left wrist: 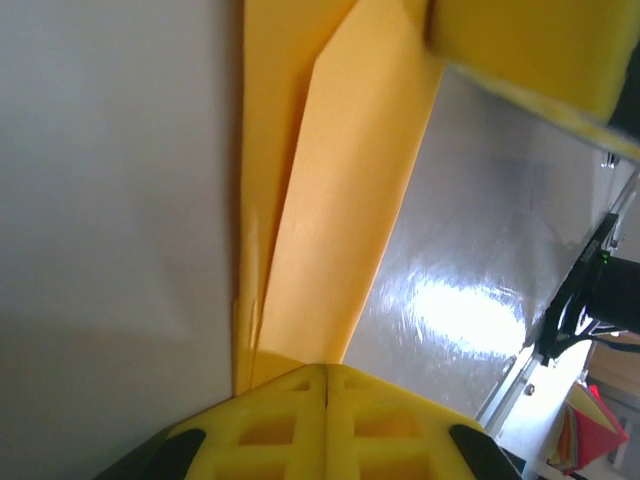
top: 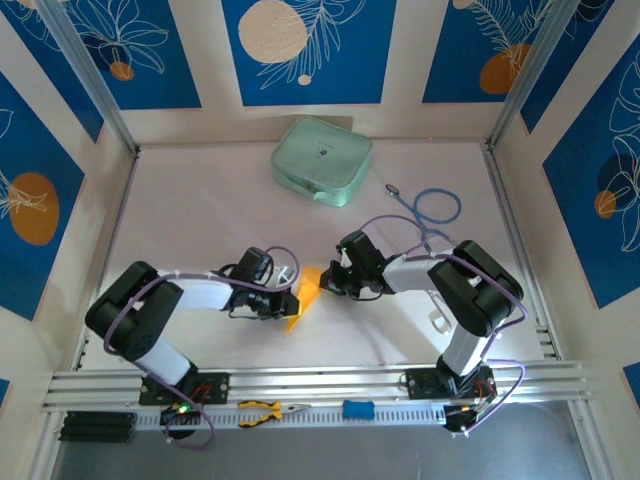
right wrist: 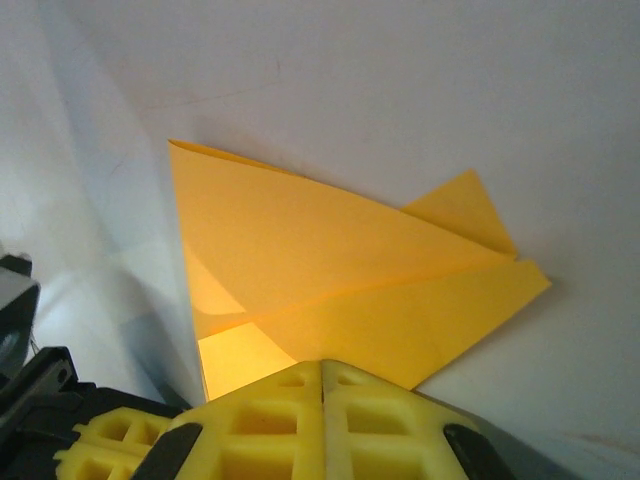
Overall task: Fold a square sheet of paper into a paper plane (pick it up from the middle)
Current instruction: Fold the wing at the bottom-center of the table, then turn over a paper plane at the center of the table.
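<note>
Left gripper (left wrist: pixel 327 372) and right gripper (right wrist: pixel 322 368) each have their jaws shut and pressing down on the creased orange-yellow paper plane (top: pixel 303 297), near the middle of the table (top: pixel 200 200).

**A Blue-Panelled Booth Around a White Table**

The table (top: pixel 200 220) was plain matte white, evenly lit, with only soft shadows. Cream walls (top: pixel 210 60) closed it in at the far edge and along both sides. They were hung with blue panels (top: pixel 350 60) drawn over with white leaf outlines. One panel bore a cream disc (top: pixel 272 30) and others bore orange discs (top: pixel 33 207). Slanted aluminium posts (top: pixel 95 85) rose from the two far corners. Aluminium rails (top: pixel 320 380) ran along the near edge, with a dull grey strip (top: pixel 330 450) beyond them. In the left wrist view a grey shiny surface (left wrist: pixel 470 230) carried a bright patch of glare.
</note>
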Available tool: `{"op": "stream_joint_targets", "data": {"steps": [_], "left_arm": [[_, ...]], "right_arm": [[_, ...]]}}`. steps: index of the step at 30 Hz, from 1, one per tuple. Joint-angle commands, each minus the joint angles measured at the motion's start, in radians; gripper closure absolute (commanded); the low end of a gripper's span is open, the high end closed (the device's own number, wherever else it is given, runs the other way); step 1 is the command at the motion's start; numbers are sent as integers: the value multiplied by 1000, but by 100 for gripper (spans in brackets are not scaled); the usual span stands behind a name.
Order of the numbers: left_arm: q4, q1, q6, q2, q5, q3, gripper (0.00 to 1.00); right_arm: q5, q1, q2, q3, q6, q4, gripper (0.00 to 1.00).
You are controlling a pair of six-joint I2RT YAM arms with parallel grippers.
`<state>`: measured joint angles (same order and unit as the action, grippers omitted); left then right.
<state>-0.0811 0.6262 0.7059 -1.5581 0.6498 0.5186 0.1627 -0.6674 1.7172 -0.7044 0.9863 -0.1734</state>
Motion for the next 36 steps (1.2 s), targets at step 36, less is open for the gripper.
{"op": "stream_joint_targets", "data": {"steps": [36], "left_arm": [[237, -63, -113, -63, -35, 220, 68]], "right_arm": [[-60, -88, -229, 111, 11, 48, 77]]}}
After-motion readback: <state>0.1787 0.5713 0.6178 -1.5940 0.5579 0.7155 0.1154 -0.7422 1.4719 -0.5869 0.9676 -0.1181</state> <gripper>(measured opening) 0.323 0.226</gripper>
